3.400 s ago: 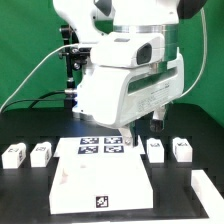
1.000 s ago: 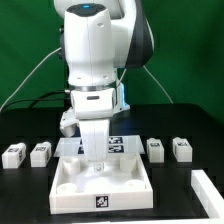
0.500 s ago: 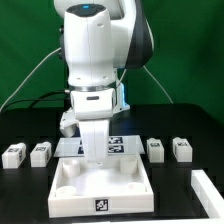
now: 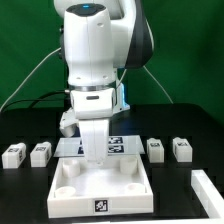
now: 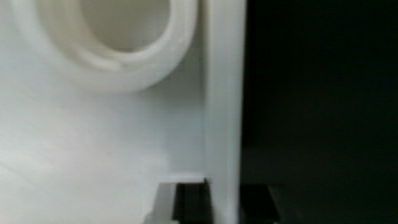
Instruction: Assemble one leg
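Four legs, small white tagged blocks, lie on the black table in the exterior view: two on the exterior view's left (image 4: pixel 14 154) (image 4: pixel 41 152) and two on its right (image 4: pixel 155 149) (image 4: pixel 181 148). The large white square board (image 4: pixel 120 180) with round corner sockets lies in front. My gripper (image 4: pixel 95 160) is down at the board's back rim, left of centre. In the wrist view the gripper (image 5: pixel 217 203) has its dark fingers on either side of the board's thin wall (image 5: pixel 217 100), closed on it. A round socket (image 5: pixel 134 50) shows beside the wall.
The marker board (image 4: pixel 118 146) lies behind the square board, partly hidden by my arm. A long white block (image 4: pixel 208 186) lies at the exterior view's right front. Cables hang behind the arm against the green backdrop.
Since 3.4 s ago the arm has turned and come down from the marker board onto the square board's back rim. Over the last second nothing has visibly moved.
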You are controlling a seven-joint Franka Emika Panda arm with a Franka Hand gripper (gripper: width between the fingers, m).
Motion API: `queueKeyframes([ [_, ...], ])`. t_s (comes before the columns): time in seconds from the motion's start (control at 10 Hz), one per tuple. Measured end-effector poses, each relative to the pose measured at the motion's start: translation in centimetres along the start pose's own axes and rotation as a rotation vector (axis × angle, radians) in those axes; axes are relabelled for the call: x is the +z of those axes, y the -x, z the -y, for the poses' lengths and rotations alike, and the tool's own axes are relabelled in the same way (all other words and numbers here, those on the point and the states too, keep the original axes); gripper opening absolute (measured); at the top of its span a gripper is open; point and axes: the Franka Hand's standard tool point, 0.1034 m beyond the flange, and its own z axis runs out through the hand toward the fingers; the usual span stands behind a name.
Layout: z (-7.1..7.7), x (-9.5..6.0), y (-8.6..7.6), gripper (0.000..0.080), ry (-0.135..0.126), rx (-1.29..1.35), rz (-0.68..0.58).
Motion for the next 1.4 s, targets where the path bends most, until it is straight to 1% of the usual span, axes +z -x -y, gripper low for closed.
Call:
queueKeyframes([
  [0.2,-0.2,0.0,-0.3,0.0058,0.003,0.004,-0.001],
  [0.4,-2.4,0.0,-3.4,0.0058,0.03,-0.008,-0.022],
  [0.6,-4.4,0.0,-6.3,0.0058,0.05,0.019,-0.041],
  [0.7,-5.3,0.0,-7.3,0.0058,0.06,0.007,-0.049],
  [0.8,-6.1,0.0,-8.0,0.0058,0.068,0.019,-0.055],
  [0.9,-6.7,-0.1,-8.3,0.0058,0.064,0.021,-0.057],
  [1.1,-6.7,-0.1,-8.4,0.0058,0.041,0.024,-0.051],
  [1.2,-6.7,0.0,-8.4,0.0058,0.037,0.028,-0.046],
  [1.3,-6.6,0.0,-8.4,0.0059,0.043,0.032,-0.045],
  [1.4,-6.6,0.0,-8.3,0.0059,0.042,0.033,-0.045],
])
